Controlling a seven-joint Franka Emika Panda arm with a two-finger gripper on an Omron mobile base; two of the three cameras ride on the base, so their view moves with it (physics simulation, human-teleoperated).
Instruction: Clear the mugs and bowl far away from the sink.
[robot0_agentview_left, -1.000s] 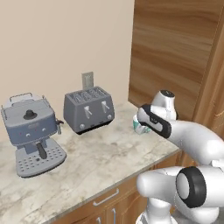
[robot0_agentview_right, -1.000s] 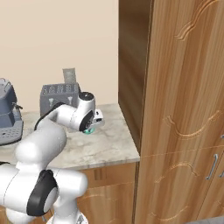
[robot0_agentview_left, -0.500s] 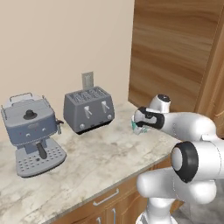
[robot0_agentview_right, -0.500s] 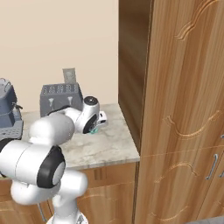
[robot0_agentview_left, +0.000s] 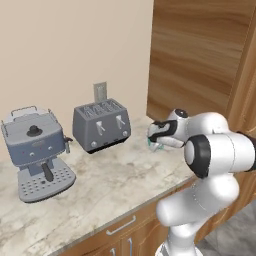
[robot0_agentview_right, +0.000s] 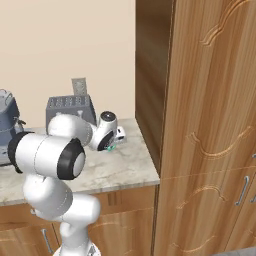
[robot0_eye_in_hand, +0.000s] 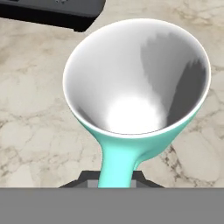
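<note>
Left to right in the left base view: blue-grey espresso machine with a perforated drip tray (robot0_agentview_left: 37, 150) at the far left of the beige marbled stone table (robot0_agentview_left: 115, 185). Next, a dark grey four-slot toaster (robot0_agentview_left: 101, 123), standing against the wall under a grey wall outlet plate (robot0_agentview_left: 100, 91). Well right of the toaster, near the table's right end, the white arm's claw (robot0_agentview_left: 156, 143) hangs low over the table, with a bit of teal showing under the hand. Tall brown wooden cabinet (robot0_agentview_left: 205, 55) closes off the right side.

Right base view, same order: espresso machine (robot0_agentview_right: 6, 117) cut by the left edge, toaster (robot0_agentview_right: 71, 111), then the claw (robot0_agentview_right: 113, 146) with the teal-turquoise mug (robot0_agentview_right: 111, 147) at its tip, just above or on the table (robot0_agentview_right: 115, 170); cannot tell if it touches. Wooden cabinet (robot0_agentview_right: 200, 120) is just to the right.

Hand view: teal-turquoise mug (robot0_eye_in_hand: 138, 100) is seen from above, white inside, flared rim, and its teal handle runs down to the bottom edge between the finger tips. The claw looks clamped on that handle, though the tips themselves are mostly hidden by the grey band. Marbled table (robot0_eye_in_hand: 30, 109) lies under the mug; the toaster's dark base (robot0_eye_in_hand: 57, 13) shows in the top left corner, near the mug's rim.
</note>
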